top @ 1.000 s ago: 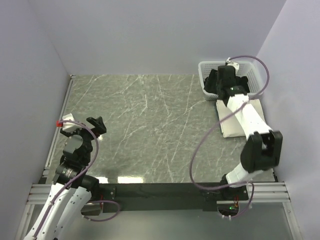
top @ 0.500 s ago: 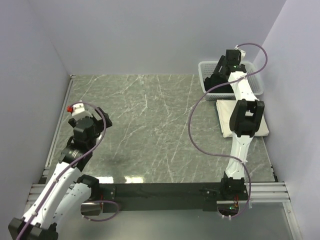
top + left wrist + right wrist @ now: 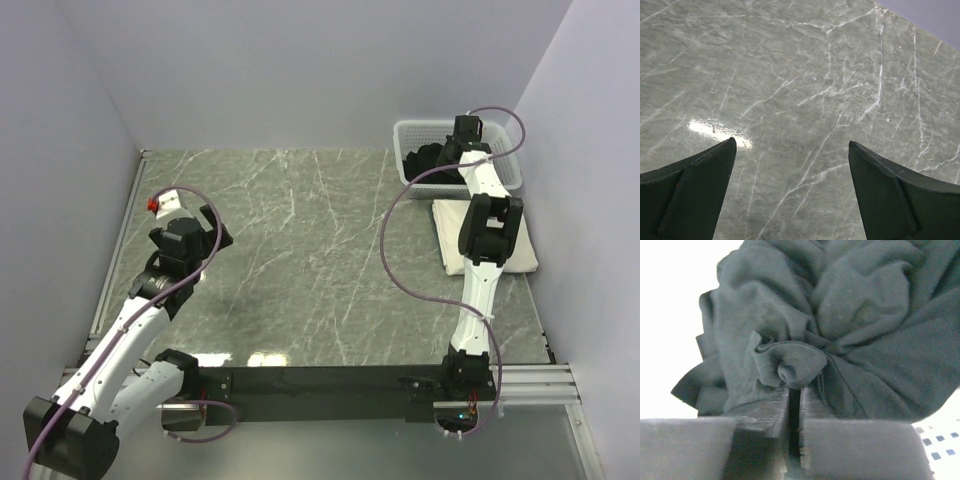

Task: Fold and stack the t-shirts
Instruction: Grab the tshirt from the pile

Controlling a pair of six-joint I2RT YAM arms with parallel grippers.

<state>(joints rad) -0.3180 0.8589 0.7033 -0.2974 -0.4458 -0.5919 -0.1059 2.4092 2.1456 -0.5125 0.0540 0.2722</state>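
Observation:
The black t-shirt (image 3: 430,166) lies crumpled in the white mesh basket (image 3: 410,129) at the back right. In the right wrist view its folds (image 3: 840,315) fill the frame. My right gripper (image 3: 794,387) reaches down into the basket (image 3: 449,159), its jaws nearly together and pinching a rolled fold of the black cloth at their tips. The cream-white t-shirt (image 3: 523,250) lies folded flat on the table just in front of the basket, partly under the right arm. My left gripper (image 3: 214,240) hangs open over bare marble at the left (image 3: 792,145), holding nothing.
The basket stands against the back wall, close to the right wall. Grey marble tabletop (image 3: 320,250) stretches between the two arms. A metal rail (image 3: 120,240) runs along the table's left edge. The right arm's purple cable (image 3: 395,260) loops over the table.
The right gripper has dropped into the basket and closed on a fold of the black t-shirt. The left arm has moved forward and slightly right, still open.

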